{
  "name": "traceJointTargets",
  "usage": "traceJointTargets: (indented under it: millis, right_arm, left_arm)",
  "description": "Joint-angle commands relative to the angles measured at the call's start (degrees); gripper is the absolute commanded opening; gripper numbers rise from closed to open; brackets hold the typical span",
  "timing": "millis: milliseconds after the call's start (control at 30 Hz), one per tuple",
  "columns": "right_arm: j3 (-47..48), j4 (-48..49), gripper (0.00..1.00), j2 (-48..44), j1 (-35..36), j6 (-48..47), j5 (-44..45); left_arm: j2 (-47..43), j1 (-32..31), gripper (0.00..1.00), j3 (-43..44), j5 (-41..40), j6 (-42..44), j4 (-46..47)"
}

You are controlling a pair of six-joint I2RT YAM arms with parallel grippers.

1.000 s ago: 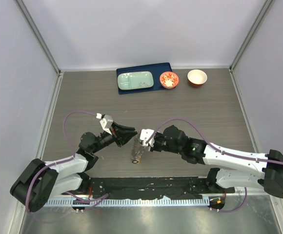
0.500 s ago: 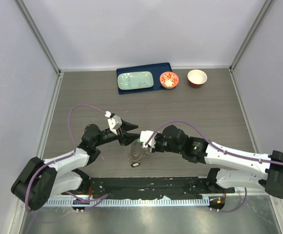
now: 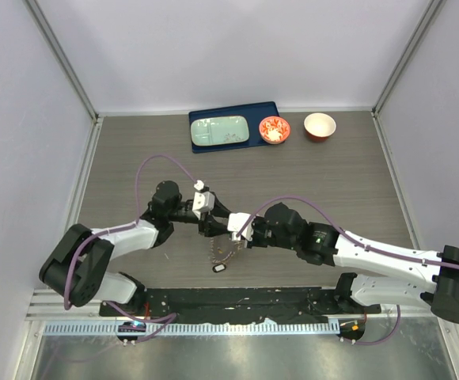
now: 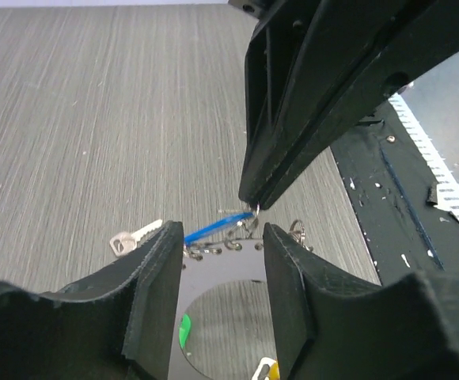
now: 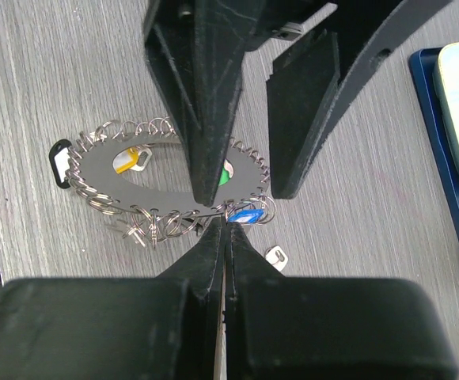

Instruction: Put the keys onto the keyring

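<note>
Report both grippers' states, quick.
Left gripper: open, over the rim of the jagged dark-grey metal keyring.
Right gripper: shut at the keyring's rim; holding anything cannot be told.

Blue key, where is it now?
In the right wrist view, the blue key sits at the rim of the keyring, beside the shut right gripper.

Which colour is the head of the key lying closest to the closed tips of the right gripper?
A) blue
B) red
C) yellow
A: in the right wrist view, the blue-headed key lies at the rim of the keyring, right beside the shut tips of the right gripper.
</note>
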Motion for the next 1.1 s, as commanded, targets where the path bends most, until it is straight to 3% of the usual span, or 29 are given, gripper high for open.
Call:
traceJointTargets:
  millis: [0, 200, 467, 600, 933, 1067]
  right_arm:
    - [2.79, 2.74, 0.01, -1.93, 0.21, -0.37, -0.12]
    - [2.62, 2.92, 0.01, -2.46, 0.30, -0.10, -0.21]
    - [2.44, 3.00, 0.01, -2.54, 0.30, -0.01, -0.30]
    - [2.44, 3.00, 0.01, -2.54, 0.30, -0.01, -0.48]
    - [2.53, 3.18, 0.01, -2.11, 0.30, 0.16, -1.09]
    - [2.53, 3.18, 0.01, -2.02, 0.21, 0.42, -1.18]
  left_arm:
    - [2.07, 0.31, 0.46, 6.24, 7.46, 11.21, -12.51]
    - [5.32, 0.31, 0.34, 10.64, 9.39, 17.74, -23.60]
    - [6.73, 0.66, 0.37, 13.72, 9.83, 25.21, -34.77]
    - [7.44, 0.66, 0.36, 14.16, 10.19, 24.95, -34.33]
    - [7.26, 0.66, 0.42, 11.44, 8.78, 17.13, -19.23]
    - [7.87, 0.66, 0.42, 11.35, 8.60, 16.51, -17.37]
